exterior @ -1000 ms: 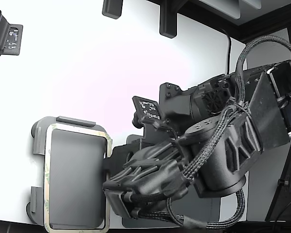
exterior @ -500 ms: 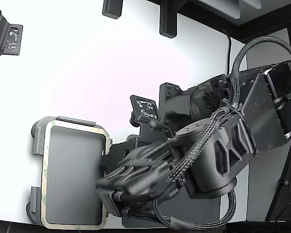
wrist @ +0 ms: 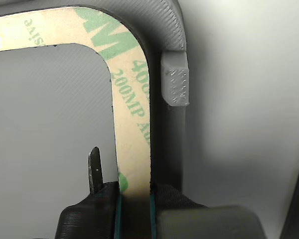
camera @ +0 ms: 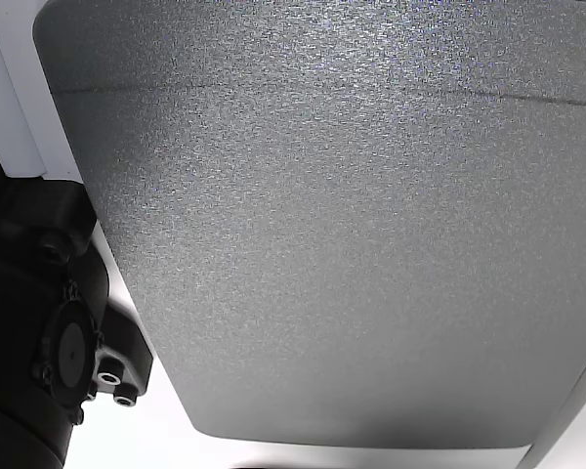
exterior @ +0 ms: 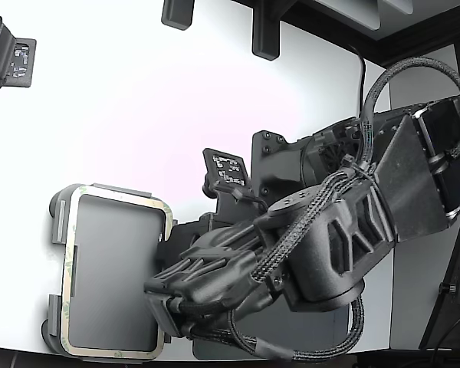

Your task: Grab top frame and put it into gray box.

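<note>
The top frame [exterior: 67, 276] is a thin cream ring with green marks. It lies over the gray box [exterior: 58, 224] at the exterior view's lower left, nearly lined up with the box's rim. My gripper [exterior: 161, 305] is shut on the frame's long side nearest the arm. In the wrist view the frame [wrist: 132, 129] runs between my closed jaws at the gripper [wrist: 134, 196], just inside the box's wall and a raised tab [wrist: 175, 84]. I cannot tell whether the frame rests on the box or hangs just above it.
A dark gray flat mat [exterior: 215, 351] lies under my arm and fills the other view [camera: 322, 244]. A second gripper [exterior: 8, 57] sits at the exterior view's top left. Black fixtures [exterior: 264, 34] stand at the white table's far edge.
My gripper has carried the frame toward the exterior view's left. The frame now sits more squarely over the gray box.
</note>
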